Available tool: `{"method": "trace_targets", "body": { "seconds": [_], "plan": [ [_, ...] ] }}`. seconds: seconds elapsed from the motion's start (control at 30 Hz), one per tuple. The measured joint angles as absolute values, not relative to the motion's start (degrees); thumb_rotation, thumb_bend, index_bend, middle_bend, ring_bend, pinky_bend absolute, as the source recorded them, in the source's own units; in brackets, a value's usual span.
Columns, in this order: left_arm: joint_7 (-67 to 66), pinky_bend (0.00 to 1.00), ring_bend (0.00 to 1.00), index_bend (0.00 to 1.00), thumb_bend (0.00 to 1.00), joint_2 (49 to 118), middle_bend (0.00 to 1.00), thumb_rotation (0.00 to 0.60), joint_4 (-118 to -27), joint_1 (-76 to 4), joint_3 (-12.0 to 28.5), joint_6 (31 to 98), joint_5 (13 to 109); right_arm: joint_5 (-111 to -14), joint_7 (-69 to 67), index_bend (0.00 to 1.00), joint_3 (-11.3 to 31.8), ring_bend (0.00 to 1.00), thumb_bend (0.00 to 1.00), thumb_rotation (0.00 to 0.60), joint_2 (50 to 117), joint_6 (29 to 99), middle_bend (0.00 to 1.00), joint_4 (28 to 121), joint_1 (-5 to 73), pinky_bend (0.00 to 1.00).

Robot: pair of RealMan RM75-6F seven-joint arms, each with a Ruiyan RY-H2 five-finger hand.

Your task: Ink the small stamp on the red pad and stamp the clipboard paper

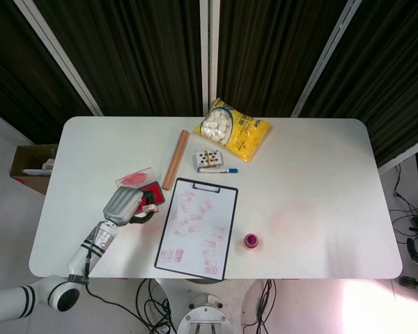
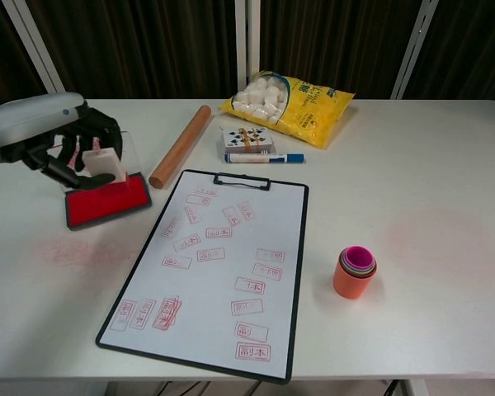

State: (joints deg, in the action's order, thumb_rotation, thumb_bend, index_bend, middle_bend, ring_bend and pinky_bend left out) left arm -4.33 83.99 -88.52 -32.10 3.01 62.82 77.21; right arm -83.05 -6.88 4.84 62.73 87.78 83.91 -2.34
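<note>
My left hand (image 1: 124, 204) (image 2: 59, 139) grips the small stamp (image 2: 101, 162) (image 1: 150, 207), a pale block with a red base. It holds the stamp over the near edge of the red ink pad (image 2: 107, 200) (image 1: 155, 190); whether they touch is unclear. In the head view the hand covers most of the pad. The clipboard (image 2: 295, 272) (image 1: 229, 229) lies to the right of the pad, and its white paper (image 2: 223, 264) (image 1: 198, 226) carries several red stamp marks. No hand is over the clipboard. My right hand is partly visible at the right edge of the head view.
The pad's clear, red-smeared lid (image 1: 134, 179) lies behind the hand. A wooden rolling pin (image 2: 180, 146), a card deck (image 2: 247, 139), a blue marker (image 2: 260, 158) and a yellow marshmallow bag (image 2: 285, 97) lie beyond the clipboard. Stacked cups (image 2: 355, 272) stand to its right.
</note>
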Motion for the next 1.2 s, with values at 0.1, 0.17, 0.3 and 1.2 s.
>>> {"method": "trace_targets", "body": {
  "seconds": [0.1, 0.17, 0.3, 1.2],
  "plan": [
    [-2.36, 0.67, 0.62, 0.66, 0.41, 83.19, 0.7, 0.6, -87.83, -29.62, 0.59, 65.39, 79.78, -82.99, -6.33, 0.0, 4.76, 0.0, 0.32, 0.6, 63.05, 87.42, 0.0, 84.12, -2.13, 0.0],
    [-1.02, 0.67, 0.62, 0.66, 0.41, 83.21, 0.7, 0.6, -86.54, -28.79, -0.17, 66.23, 80.89, -83.13, -5.93, 0.0, 4.64, 0.0, 0.32, 0.6, 63.32, 87.35, 0.0, 84.21, -2.04, 0.0],
    [2.11, 0.67, 0.62, 0.66, 0.4, 84.41, 0.69, 0.6, -82.39, -27.34, -1.4, 67.12, 82.41, -83.26, -5.3, 0.0, 4.49, 0.0, 0.32, 0.6, 63.52, 87.39, 0.0, 84.43, -1.98, 0.0],
    [10.74, 0.68, 0.53, 0.53, 0.38, 96.01, 0.57, 0.6, -62.24, -23.63, -3.31, 67.61, 86.91, -82.14, -4.82, 0.0, 4.82, 0.0, 0.33, 0.6, 62.47, 88.09, 0.0, 85.88, -2.58, 0.0]
  ]
}}
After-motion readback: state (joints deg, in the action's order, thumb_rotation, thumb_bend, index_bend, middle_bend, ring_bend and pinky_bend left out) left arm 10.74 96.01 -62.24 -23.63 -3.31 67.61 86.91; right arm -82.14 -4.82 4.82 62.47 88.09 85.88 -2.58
